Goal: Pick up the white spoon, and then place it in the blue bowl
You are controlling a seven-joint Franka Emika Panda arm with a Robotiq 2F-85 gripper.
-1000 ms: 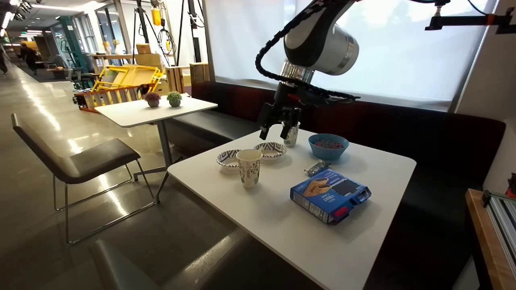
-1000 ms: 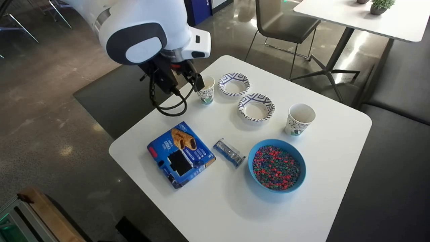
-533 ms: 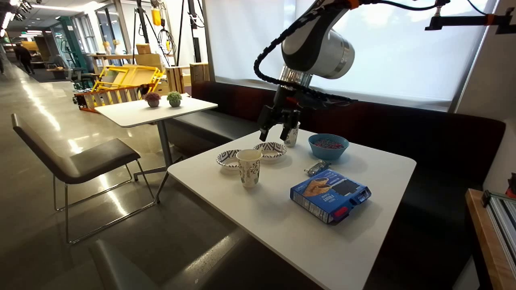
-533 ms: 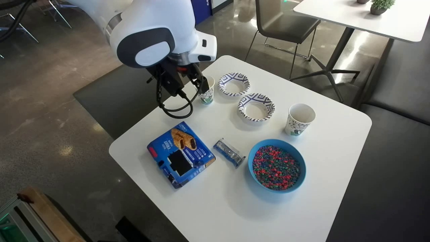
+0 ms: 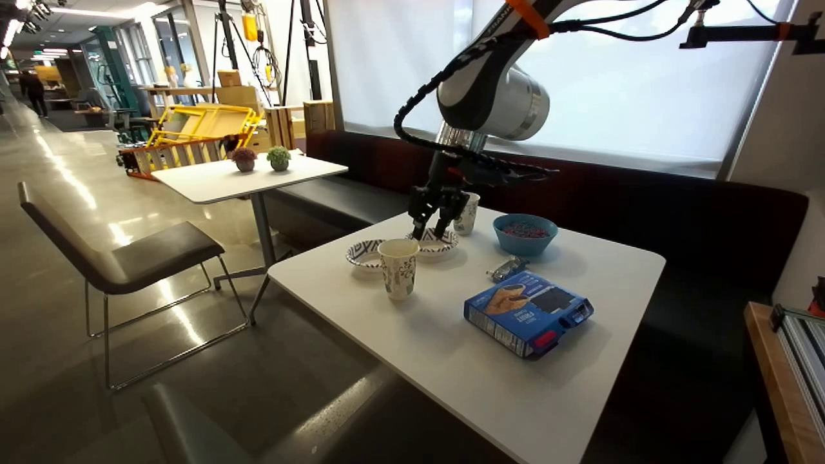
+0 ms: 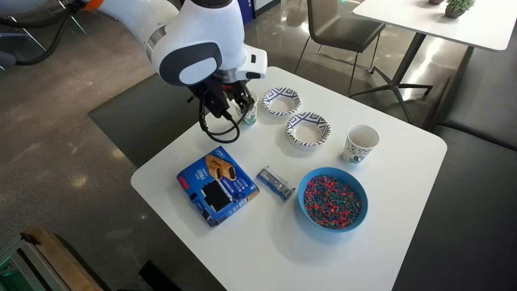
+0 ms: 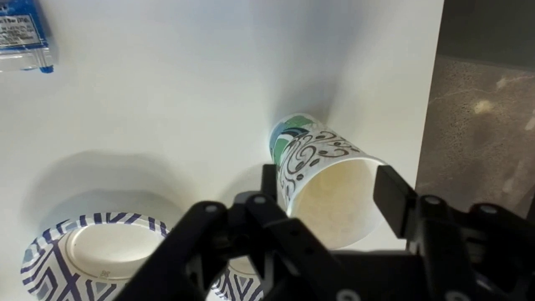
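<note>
the blue bowl (image 5: 525, 247) stands upright on the white table (image 6: 323, 266), part filled with small pinkish-red, green and dark bits (image 6: 332, 202). where the white spoon is, i cannot tell from these views. in an exterior view a broad stretch of tabletop runs from the bowl toward the table's edges on two sides, while the wrapped bar (image 6: 276, 184) lies just beside its rim and a patterned cup (image 6: 356, 151) stands near it. well apart from the bowl, the gripper (image 7: 325, 188) hangs at a swirl-printed cup (image 7: 311, 161); its fingers (image 7: 391, 200) stand wide, with the cup's mouth between them in the wrist view, and whether either finger touches it i cannot tell. the table edge runs just beside that cup, with grey floor (image 7: 480, 138) beyond. two zigzag-printed dishes (image 6: 282, 92) sit between the cups, near each other. the blue box (image 6: 218, 186) lies flat near a rounded corner of the table. its front reads "fruit"; the smaller print is hard to make out. the wrapper's label (image 7: 19, 31) shows "bar", with finer lines too small to read, and the arm (image 5: 515, 106) carries letters that begin "frank".
</note>
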